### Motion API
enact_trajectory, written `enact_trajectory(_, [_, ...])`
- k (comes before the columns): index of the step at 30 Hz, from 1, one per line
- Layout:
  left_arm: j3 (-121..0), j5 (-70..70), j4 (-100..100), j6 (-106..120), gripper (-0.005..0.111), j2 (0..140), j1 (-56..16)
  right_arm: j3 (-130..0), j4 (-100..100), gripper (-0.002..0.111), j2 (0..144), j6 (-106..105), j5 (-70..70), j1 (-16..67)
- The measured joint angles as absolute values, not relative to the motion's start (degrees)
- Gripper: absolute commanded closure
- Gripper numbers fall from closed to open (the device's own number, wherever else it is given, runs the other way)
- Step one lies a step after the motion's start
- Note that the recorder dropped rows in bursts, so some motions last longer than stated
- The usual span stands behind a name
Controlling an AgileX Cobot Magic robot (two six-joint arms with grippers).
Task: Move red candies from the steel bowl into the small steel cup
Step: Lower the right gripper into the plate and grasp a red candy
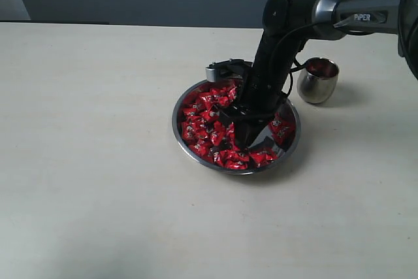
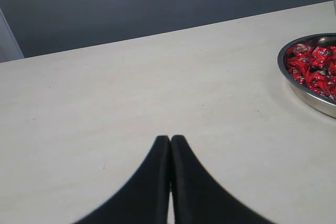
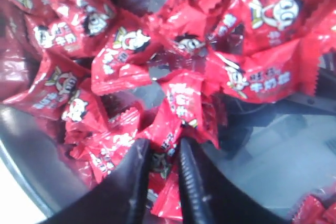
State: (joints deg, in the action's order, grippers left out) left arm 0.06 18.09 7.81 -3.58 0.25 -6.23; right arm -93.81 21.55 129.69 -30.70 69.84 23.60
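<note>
Red candies [image 1: 208,117] fill the steel bowl [image 1: 175,121] at mid-table. The right gripper [image 3: 164,150] stands tips-down among them toward the bowl's near-right side, its jaws drawn narrow with one wrapper pinched between them; that candy's long axis seems to run along the gap. The small steel cup [image 1: 318,80] sits upright just beyond the bowl's far-right rim and apart from it, so the right arm is far nearer, and I judge the carry a short lift over the low rim and bare table to a narrow mouth. The left gripper [image 2: 170,141] hangs pressed shut and empty over open table left of the bowl.
</note>
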Motion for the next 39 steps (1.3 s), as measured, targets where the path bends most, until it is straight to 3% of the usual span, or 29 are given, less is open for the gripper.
enact_trajectory(4, [0.06, 18.09, 7.81, -3.58, 0.106, 0.25, -6.23, -93.81, 21.55, 0.109, 129.69, -30.7, 69.88, 23.6])
enact_trajectory(26, [0.06, 18.09, 7.81, -3.68, 0.106, 0.25, -6.23, -93.81, 14.07, 0.109, 118.75, -28.67, 66.88, 23.6])
enact_trajectory(33, [0.06, 18.09, 7.81, -3.68, 0.106, 0.25, -6.23, -93.81, 13.74, 0.109, 121.58, -28.45, 64.13, 23.6])
enact_trajectory(35, [0.06, 18.09, 7.81, -3.68, 0.106, 0.25, -6.23, -93.81, 12.34, 0.102, 121.81, -28.45, 63.13, 23.6])
enact_trajectory(37, [0.06, 18.09, 7.81, -3.68, 0.106, 0.25, -6.23, -93.81, 11.18, 0.08, 121.81, -28.45, 63.13, 23.6])
enact_trajectory(39, [0.06, 18.09, 7.81, -3.68, 0.106, 0.25, -6.23, -93.81, 11.06, 0.074, 121.81, -28.45, 63.13, 23.6])
